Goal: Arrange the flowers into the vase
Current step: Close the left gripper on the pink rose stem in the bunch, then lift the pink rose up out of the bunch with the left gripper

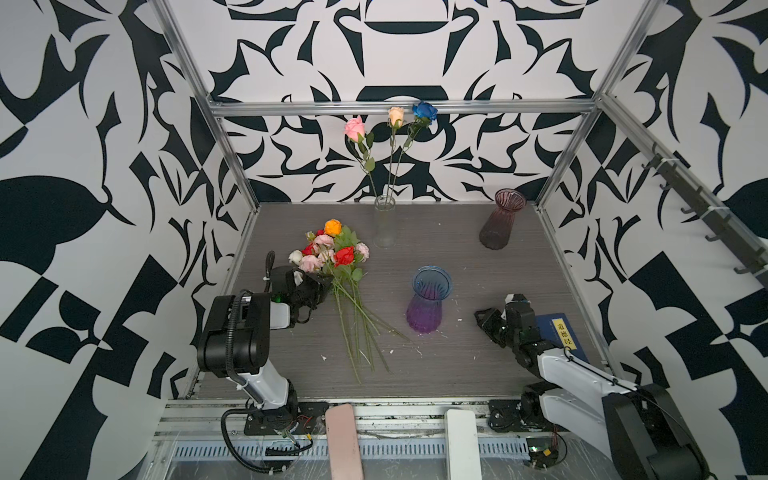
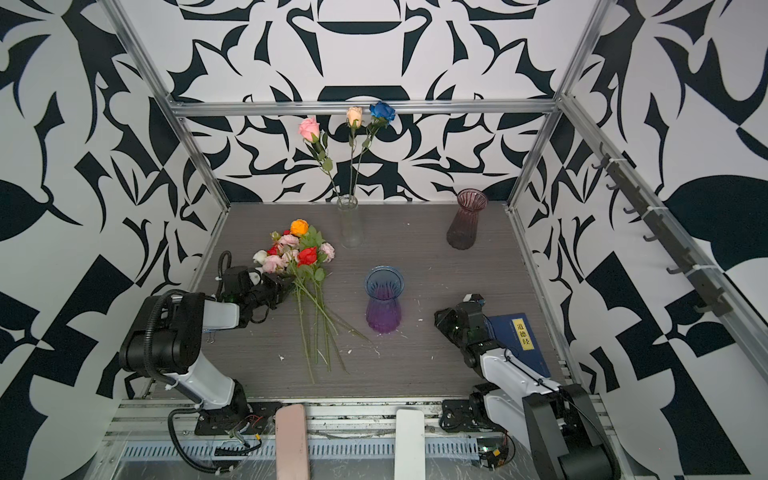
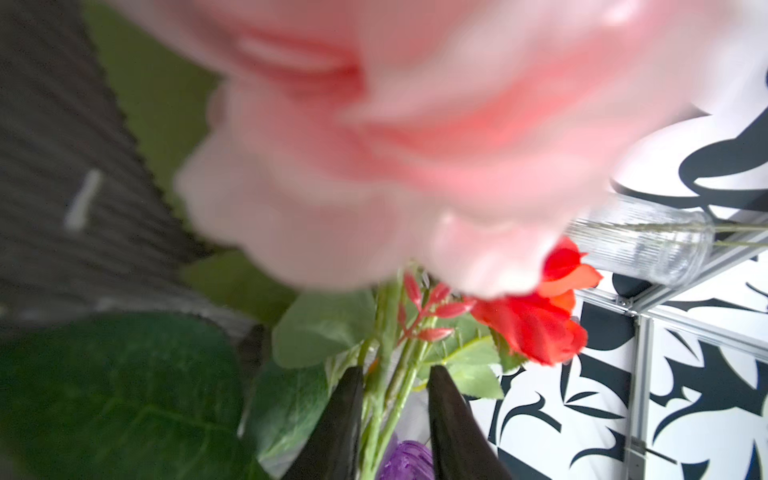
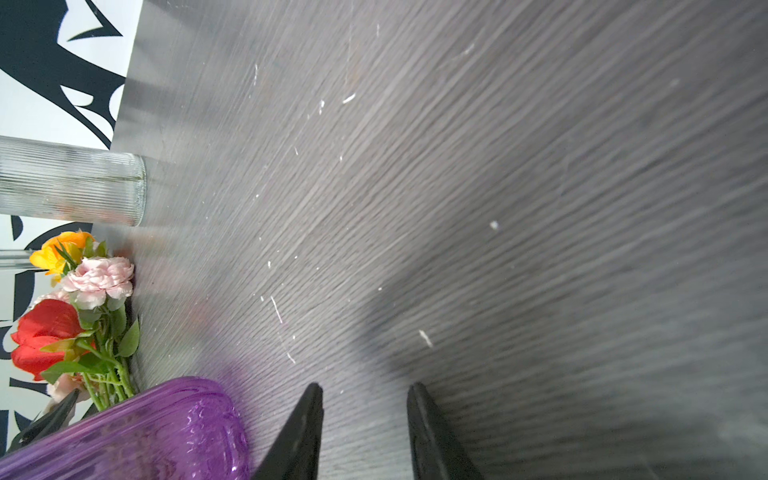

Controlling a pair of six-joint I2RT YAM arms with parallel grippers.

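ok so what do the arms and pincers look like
Both arms have black joints with white link shells. The left arm carries a ribbed black hose, the right arm a thin black cable. The left pincer and right pincer have tapered black fingers.

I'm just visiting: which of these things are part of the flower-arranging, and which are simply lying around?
Part of the job: loose flowers in a heap; clear vase holding three roses; blue-and-purple vase and dusky pink vase, both empty; left hand, fingers either side of the stems.
Lying about: blue book; pink slab and white slab at the front.
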